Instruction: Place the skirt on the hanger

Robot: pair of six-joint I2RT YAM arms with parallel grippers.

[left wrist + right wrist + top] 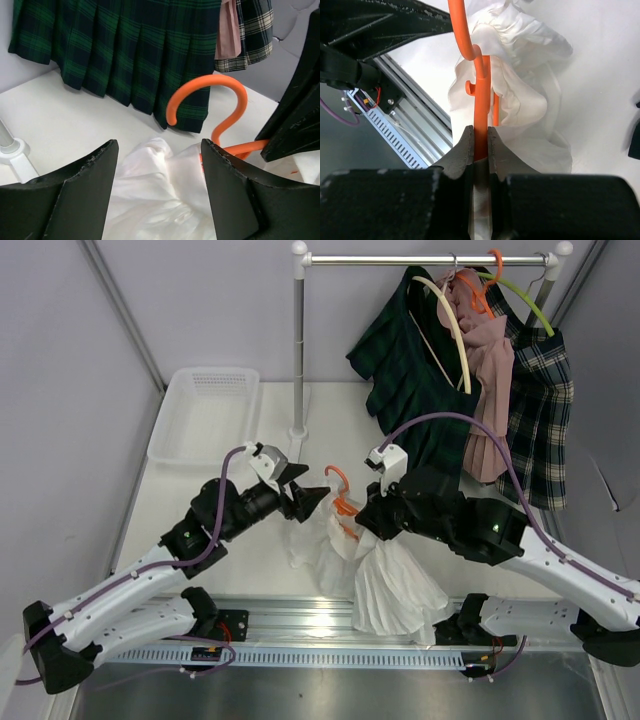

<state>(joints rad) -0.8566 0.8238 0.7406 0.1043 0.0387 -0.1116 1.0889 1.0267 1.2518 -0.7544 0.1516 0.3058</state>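
- The right gripper (pixel 480 137) has its two fingers pressed together on the orange hanger (pixel 481 100), pinching the straight bar just below the small notch.
- The left gripper (pixel 159 145) has its two fingers spread wide. It faces the orange hanger's hook from the left, and white cloth lies between the fingers. I cannot tell whether they touch the cloth.
- There is one orange hanger (pixel 340 502) in a grip, held above the table (pixel 250 570) between the two grippers with its hook up.
- There is one white skirt (pixel 390 580). It is bunched around the orange hanger's lower part, and the bulk of it hangs down from the hanger toward the arm bases in a crumpled heap. How much of it is actually threaded on cannot be told.
- In the right wrist view the white skirt (pixel 525 110) billows to the right of the orange hanger's bar.
- One clothes rail (pixel 430 259) stands beyond the orange hanger and to its right, with its white post (pixel 298 350) behind the hanger and to its left.
- Three skirts hang on that rail, all beyond the orange hanger: a dark green plaid skirt (pixel 410 380) nearest, a pink skirt (pixel 488 390) next, and a navy check skirt (pixel 540 410) farthest right.
- Three more hangers show on the rail: a cream hanger (pixel 455 330), a second orange one (pixel 480 295) and a green hanger (pixel 525 300).
- One white basket (pixel 170 420) sits well to the left of the orange hanger and beyond it.
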